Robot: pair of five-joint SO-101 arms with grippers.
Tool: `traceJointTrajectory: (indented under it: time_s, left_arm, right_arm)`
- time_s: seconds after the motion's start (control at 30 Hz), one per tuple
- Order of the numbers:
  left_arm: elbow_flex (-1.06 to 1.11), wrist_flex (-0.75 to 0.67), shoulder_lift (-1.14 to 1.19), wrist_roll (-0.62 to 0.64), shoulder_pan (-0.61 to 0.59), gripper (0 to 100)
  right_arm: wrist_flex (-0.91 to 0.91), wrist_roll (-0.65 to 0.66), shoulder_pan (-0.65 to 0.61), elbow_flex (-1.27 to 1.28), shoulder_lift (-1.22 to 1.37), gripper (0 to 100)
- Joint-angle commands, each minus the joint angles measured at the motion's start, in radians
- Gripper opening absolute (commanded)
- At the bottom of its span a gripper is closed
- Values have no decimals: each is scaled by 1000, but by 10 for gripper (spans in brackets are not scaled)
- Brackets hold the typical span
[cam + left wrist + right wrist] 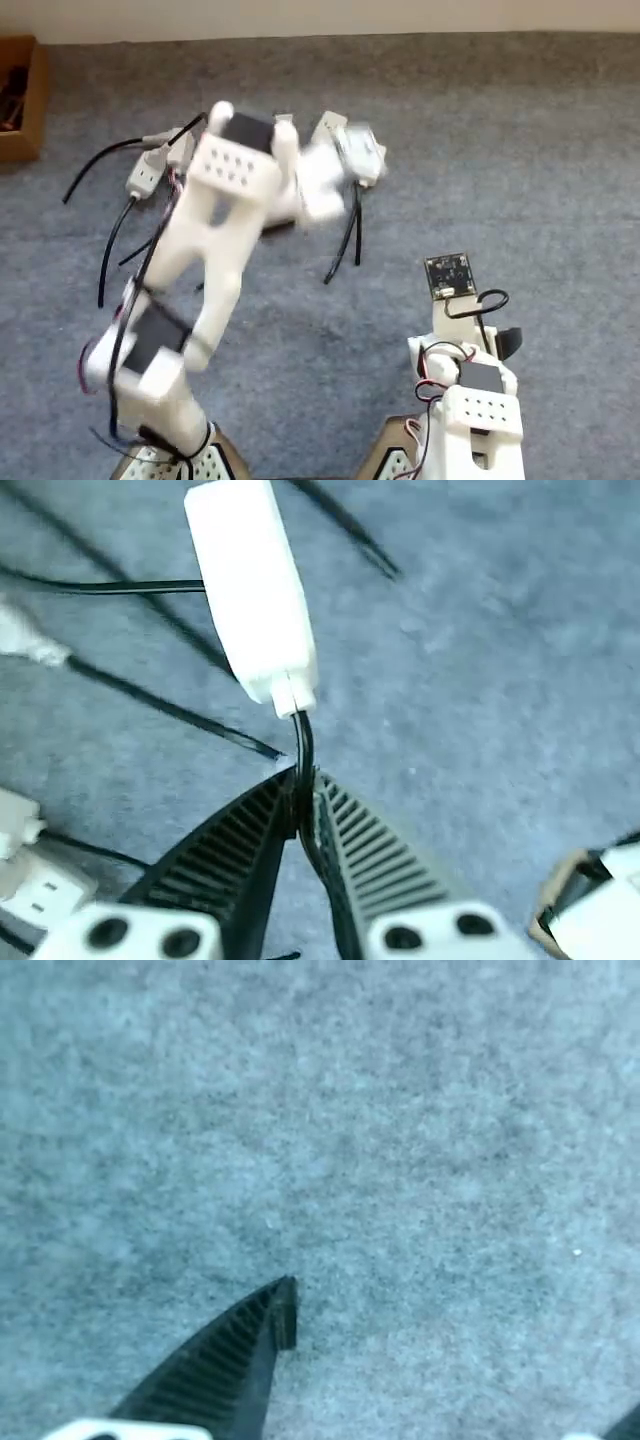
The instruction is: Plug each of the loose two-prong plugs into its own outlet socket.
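Left claw [300, 785]: pressed together on the black cord [303, 742], ribbed fingers meeting on either side of it, just behind the socket.

Outlet socket: white oblong body at the cord's end, pointing away from the left claw over grey carpet [520, 150]. Slots out of sight. Lifted clear of the carpet.

Right claw [455, 1360]: spread wide above bare carpet, nothing between the fingers, well apart from the socket.

Other white pieces [150, 172]: clustered among black leads [110, 250] near the socket, on the side away from the right claw. Sockets among them. Whether plugs too, cannot tell.

Weight and feel, as judged: light, with a hard, smooth plastic shell, likely to slide a little under ribbed fingers unless squeezed squarely.

Cord, as judged: limp and thin. Good for dragging or lifting, poor for aiming, since a socket hung from it is free to swing and twist.

Best hold, as judged: across the two narrow sides of the body, towards the cord end, leaving the slotted face free and square to a plug.

Weak point, as judged: a plug's thin metal prongs, apt to bend if pushed in askew. Straight, steady pressure called for, with the socket kept from sliding away.
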Motion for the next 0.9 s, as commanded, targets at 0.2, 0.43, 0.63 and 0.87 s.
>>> traceJointTrajectory:
  time_s: [0.2,0.43,0.63,0.87]
  left_arm:
    - [906,-176,-679,-187,21,5]
    - [1307,-496,-928,-190,22,8]
    - [1400,-566,-931,-281,21,122]
    - [1382,-497,-941,-370,13,262]
  right_arm:
    - [-19,6,-12,2,1,499]
    - [-19,6,-13,2,1,499]
    - [-19,6,-13,4,1,499]
    - [-19,6,-13,4,1,499]
